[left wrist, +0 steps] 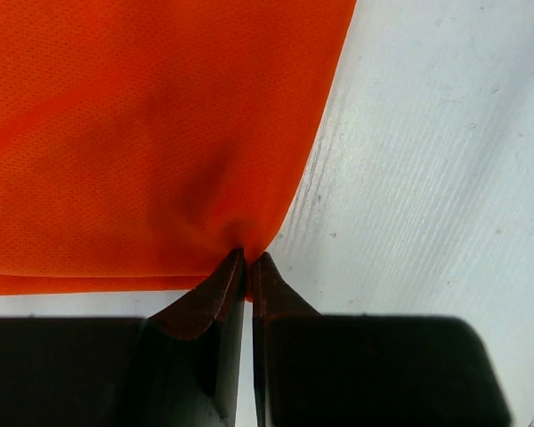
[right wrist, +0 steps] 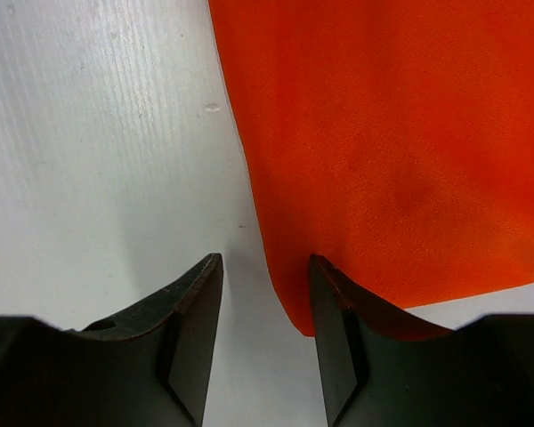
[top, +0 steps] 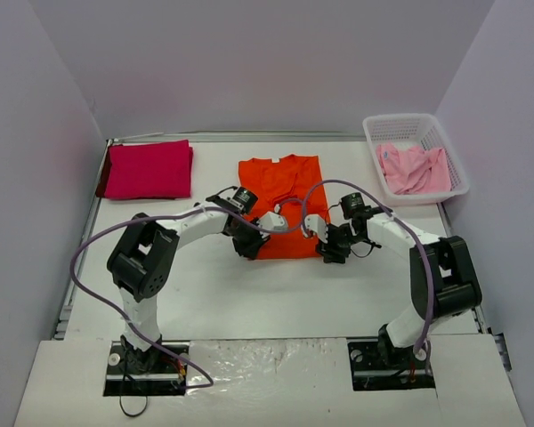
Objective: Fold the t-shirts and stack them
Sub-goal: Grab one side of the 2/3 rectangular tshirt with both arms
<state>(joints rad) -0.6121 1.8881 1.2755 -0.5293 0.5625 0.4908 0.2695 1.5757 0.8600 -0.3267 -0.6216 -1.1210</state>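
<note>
Two corners matter here: left gripper point(left wrist: 247, 258) is clamped on a near hem corner of the orange t-shirt point(top: 267, 178), and right gripper point(right wrist: 265, 267) hangs open at the other corner, mid-frame on the surface point(top: 249, 294). I'd pinch the cloth properly, then lift both evenly. Further back, magenta t-shirt point(top: 147, 169) upper left, pink t-shirt point(top: 414, 169) in basket point(top: 400, 120) upper right.

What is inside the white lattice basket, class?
A crumpled pale pink t-shirt lies inside the white lattice basket. Whatever may sit beneath the cloth, and the basket's floor, is covered.

left shirt point(top: 148, 169) rear-left | middle shirt point(top: 271, 178) centre | basket point(top: 400, 118) rear-right, third shirt point(top: 414, 169) inside
</note>
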